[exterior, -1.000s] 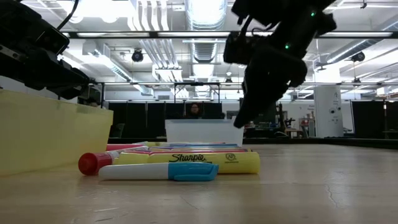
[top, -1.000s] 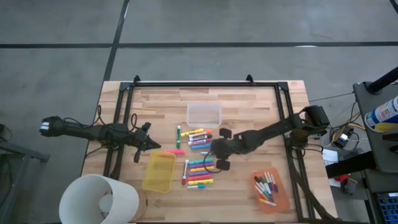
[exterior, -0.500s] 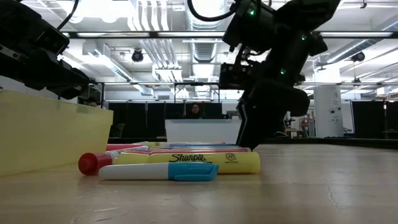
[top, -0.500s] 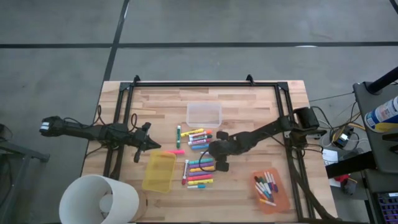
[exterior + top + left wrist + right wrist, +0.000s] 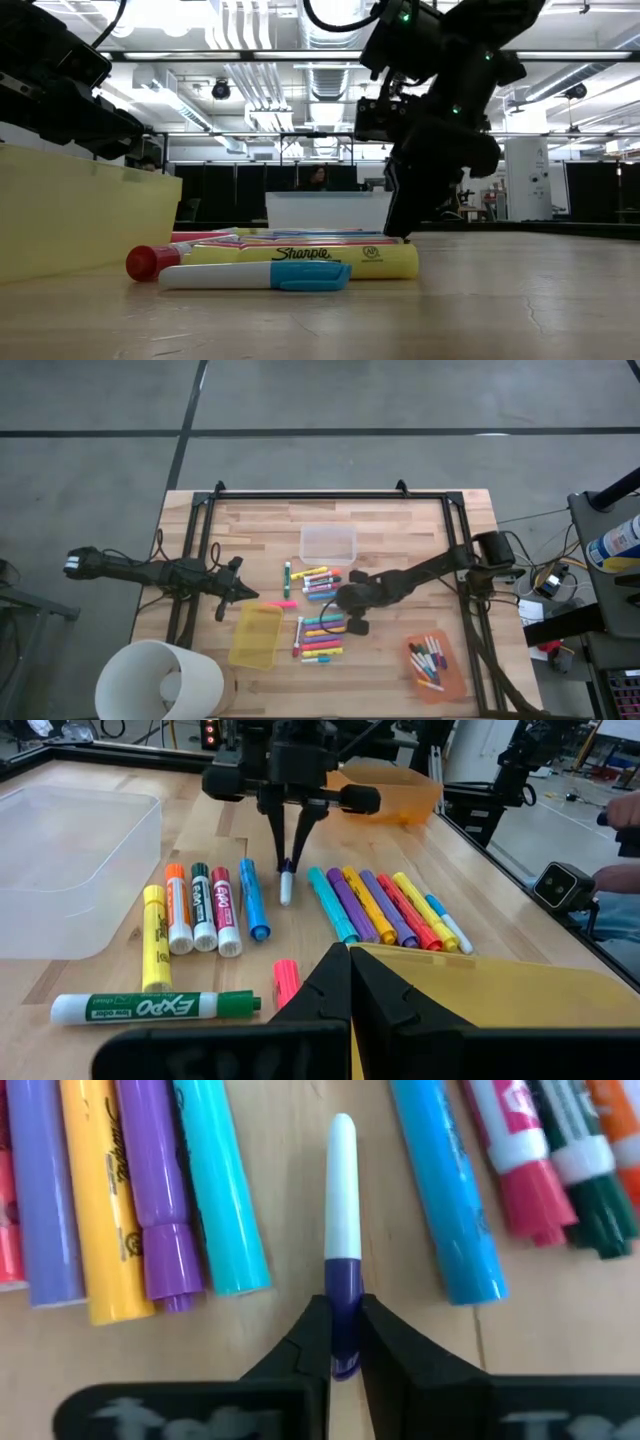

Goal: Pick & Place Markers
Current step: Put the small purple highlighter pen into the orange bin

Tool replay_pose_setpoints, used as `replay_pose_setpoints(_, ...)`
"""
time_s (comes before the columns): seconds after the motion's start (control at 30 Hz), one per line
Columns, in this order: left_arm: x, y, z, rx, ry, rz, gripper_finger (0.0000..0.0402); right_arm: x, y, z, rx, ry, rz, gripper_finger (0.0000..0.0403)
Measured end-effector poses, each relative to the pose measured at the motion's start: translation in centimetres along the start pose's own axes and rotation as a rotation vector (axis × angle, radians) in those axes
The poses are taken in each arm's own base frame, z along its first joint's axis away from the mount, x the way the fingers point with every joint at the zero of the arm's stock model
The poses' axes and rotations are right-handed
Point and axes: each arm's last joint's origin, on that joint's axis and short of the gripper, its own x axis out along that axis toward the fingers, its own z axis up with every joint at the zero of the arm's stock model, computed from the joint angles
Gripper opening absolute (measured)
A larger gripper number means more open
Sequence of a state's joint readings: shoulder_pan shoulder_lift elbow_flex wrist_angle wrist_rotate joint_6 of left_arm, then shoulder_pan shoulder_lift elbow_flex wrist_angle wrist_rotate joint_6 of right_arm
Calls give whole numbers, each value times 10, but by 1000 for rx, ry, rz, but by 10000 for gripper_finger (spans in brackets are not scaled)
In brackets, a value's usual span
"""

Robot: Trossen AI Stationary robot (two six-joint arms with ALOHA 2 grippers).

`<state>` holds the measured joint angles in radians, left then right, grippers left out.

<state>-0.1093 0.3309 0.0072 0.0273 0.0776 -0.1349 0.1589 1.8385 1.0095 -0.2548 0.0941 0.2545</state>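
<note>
Many markers lie on the wooden table in two rows, one farther [image 5: 317, 582] and one nearer [image 5: 320, 638]. Between the rows lies a thin white marker with a purple cap [image 5: 342, 1210]. My right gripper [image 5: 343, 1335] [image 5: 341, 600] slants down over it from the table's right and is shut on it. It also shows in the left wrist view, the right gripper [image 5: 288, 865] above the white marker [image 5: 286, 888]. My left gripper [image 5: 348, 955] [image 5: 243, 593] waits shut at the table's left, above the yellow bin [image 5: 480, 990]. A green marker [image 5: 150, 1008] lies apart by itself. My right gripper pinches the marker's purple cap [image 5: 343, 1285] between its two fingers [image 5: 300, 1345], one on each side of the cap. The fingers slant down from the table's right, in line with the marker. The white barrel points away from the gripper and lies on the table.
A clear bin [image 5: 328, 544] stands at the far middle, the yellow bin [image 5: 256, 635] near left, and an orange bin [image 5: 434, 665] holding markers near right. A white cylinder [image 5: 160, 680] stands off the near left corner. A black frame [image 5: 330, 493] rims the table. A person [image 5: 313, 177] sits far behind.
My right gripper has sunk toward the table, down onto the gap between the two rows of markers. The markers lie where they were.
</note>
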Motion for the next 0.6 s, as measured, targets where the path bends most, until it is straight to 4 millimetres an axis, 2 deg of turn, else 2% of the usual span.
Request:
replay_pose_setpoints(0.17, 0, 0, 0, 0, 0, 0, 0, -23, -2, 2, 53, -1, -13, 27)
replay_pose_setpoints(0.33, 0, 0, 0, 0, 0, 0, 0, -59, 0, 0, 158, -22, -53, 28)
replay_pose_setpoints(0.6, 0, 0, 0, 0, 1, 0, 0, -123, 25, -24, 381, 0, -19, 28)
